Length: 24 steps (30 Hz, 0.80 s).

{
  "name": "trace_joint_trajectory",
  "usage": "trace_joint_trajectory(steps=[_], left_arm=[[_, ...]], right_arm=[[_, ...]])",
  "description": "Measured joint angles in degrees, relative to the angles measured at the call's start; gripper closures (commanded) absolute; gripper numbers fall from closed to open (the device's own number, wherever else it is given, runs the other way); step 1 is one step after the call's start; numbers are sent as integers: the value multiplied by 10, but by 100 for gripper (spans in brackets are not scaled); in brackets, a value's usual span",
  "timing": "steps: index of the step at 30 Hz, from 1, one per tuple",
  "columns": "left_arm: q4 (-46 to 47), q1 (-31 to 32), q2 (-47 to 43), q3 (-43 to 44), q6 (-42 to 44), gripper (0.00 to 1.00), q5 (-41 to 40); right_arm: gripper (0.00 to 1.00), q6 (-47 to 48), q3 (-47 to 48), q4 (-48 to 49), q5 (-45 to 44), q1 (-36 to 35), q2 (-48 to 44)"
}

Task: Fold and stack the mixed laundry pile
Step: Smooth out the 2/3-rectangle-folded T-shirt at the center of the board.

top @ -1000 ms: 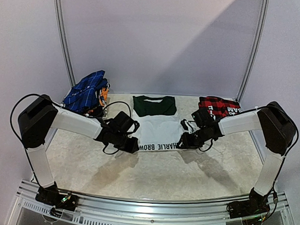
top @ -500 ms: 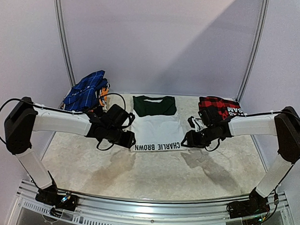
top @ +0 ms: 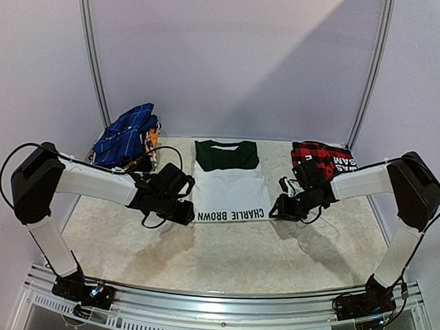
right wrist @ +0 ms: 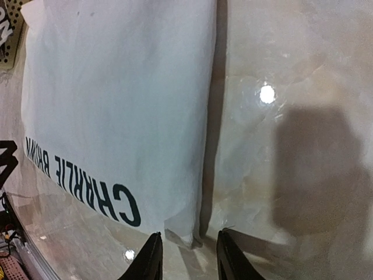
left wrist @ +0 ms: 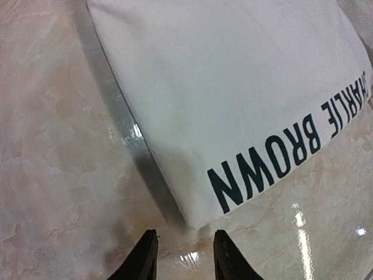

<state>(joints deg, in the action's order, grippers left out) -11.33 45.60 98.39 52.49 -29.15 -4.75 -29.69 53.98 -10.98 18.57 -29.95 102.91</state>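
At the near corners of the white T-shirt (top: 230,191), left gripper (left wrist: 185,236) and right gripper (right wrist: 189,235) hold fingers apart. Neither clamps cloth.

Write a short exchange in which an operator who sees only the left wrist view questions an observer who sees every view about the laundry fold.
Operator: Beyond this lettered corner, what does the shirt look like?
Observer: The white T-shirt lies flat as a narrow rectangle, its dark green part at the far end.
Operator: Where is the other arm?
Observer: The right fingers stand open at the shirt's other near corner, not gripping it.
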Motion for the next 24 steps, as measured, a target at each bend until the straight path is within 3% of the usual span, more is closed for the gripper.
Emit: trace_joint_trajectory(steps=[15, 24], left_arm=[[28, 0, 23, -2, -11, 66, -1], [46, 0, 33, -9, -16, 73, 12]], right_arm=[[99, 1, 4, 25, 22, 4, 23], [100, 1, 4, 24, 22, 4, 23]])
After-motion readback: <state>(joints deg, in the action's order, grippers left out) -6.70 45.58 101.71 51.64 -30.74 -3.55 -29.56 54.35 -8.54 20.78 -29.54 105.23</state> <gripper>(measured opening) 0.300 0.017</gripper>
